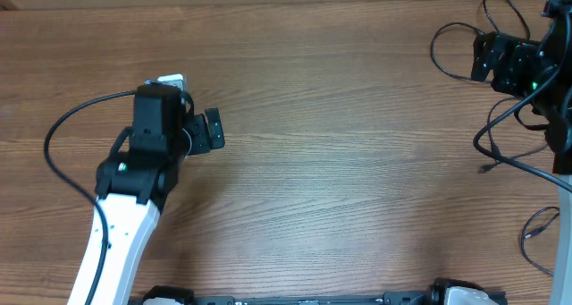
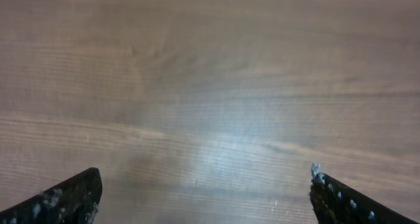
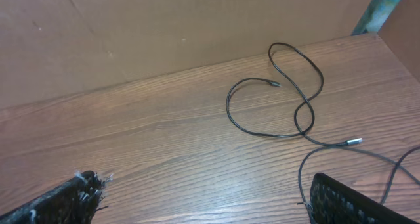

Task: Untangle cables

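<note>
Thin black cables lie on the wooden table at the far right. In the right wrist view one cable (image 3: 303, 110) curls in a loose figure-eight, with a silver-tipped plug (image 3: 353, 142) at one end. A second cord (image 3: 302, 175) arcs close to my right finger (image 3: 348, 201). Overhead, a loop (image 1: 433, 47) lies left of my right gripper (image 1: 480, 60), and another cord (image 1: 479, 144) ends in a plug (image 1: 485, 168). My right gripper (image 3: 205, 184) is open and holds nothing. My left gripper (image 1: 204, 117) (image 2: 203, 184) is open over bare wood, far from the cables.
A brown cardboard wall (image 3: 164, 27) stands along the table's far edge. A blue post (image 3: 379, 7) rises at the corner. Another thin loop (image 1: 527, 232) lies near the right edge. The left arm's thick wire (image 1: 63, 126) arcs beside it.
</note>
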### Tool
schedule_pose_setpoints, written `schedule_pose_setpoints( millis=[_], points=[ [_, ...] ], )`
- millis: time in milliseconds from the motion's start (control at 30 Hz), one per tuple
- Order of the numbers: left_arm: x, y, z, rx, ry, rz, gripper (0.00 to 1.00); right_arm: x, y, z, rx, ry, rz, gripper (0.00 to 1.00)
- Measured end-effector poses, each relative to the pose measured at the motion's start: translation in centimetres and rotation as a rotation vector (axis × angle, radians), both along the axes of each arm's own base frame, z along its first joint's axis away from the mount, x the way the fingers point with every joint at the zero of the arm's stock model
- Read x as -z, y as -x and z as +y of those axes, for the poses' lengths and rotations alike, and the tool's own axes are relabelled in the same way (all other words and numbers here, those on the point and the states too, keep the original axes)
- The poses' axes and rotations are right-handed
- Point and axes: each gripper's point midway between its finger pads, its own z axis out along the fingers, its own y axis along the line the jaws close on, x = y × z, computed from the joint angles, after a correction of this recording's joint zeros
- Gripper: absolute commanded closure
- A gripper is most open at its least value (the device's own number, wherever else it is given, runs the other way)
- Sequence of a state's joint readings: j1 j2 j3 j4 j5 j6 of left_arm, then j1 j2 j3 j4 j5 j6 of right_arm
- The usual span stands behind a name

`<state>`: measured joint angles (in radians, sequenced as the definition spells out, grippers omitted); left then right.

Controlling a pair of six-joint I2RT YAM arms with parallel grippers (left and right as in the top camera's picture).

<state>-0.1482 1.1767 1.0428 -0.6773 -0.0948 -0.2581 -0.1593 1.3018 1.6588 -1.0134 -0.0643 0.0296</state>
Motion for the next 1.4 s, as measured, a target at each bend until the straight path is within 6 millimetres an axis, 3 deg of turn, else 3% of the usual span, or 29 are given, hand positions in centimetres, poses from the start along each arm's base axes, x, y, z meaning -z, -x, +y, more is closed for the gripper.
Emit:
schedule_pose_setpoints(
  millis=[200,467,567,867,1133,1333,1400],
  points=[
    [-2.4,-0.1,-0.1,0.009,0.024,-0.19,0.0,0.0,0.0,0.0,0.0,0.0,0.0,0.0],
    [-1.9,1.0,-0.1,0.028,0.051,-0.429,0.0,0.0,0.0,0.0,0.001,0.0,0.0,0.0],
    [-1.5,1.9,-0.1,0.033,0.066,-0.519,0.0,0.0,0.0,0.0,-0.001,0.0,0.001,0.0],
    [-3.3,5.4,0.3,0.036,0.107,-0.817,0.0,0.0,0.0,0.0,0.0,-0.001,0.001,0.0],
    [-2.5,7.2,1.6,-0.015,0.103,-0.932,0.0,0.0,0.0,0.1,-0.003,-0.003,0.001,0.0],
    [1.3,7.7,2.3,-0.038,0.078,-0.865,0.0,0.0,0.0,0.1,-0.006,-0.004,0.001,0.0],
    [1.8,7.8,2.6,-0.049,0.066,-0.846,0.0,0.0,-0.1,0.1,-0.005,-0.004,-0.001,0.0]
  ],
)
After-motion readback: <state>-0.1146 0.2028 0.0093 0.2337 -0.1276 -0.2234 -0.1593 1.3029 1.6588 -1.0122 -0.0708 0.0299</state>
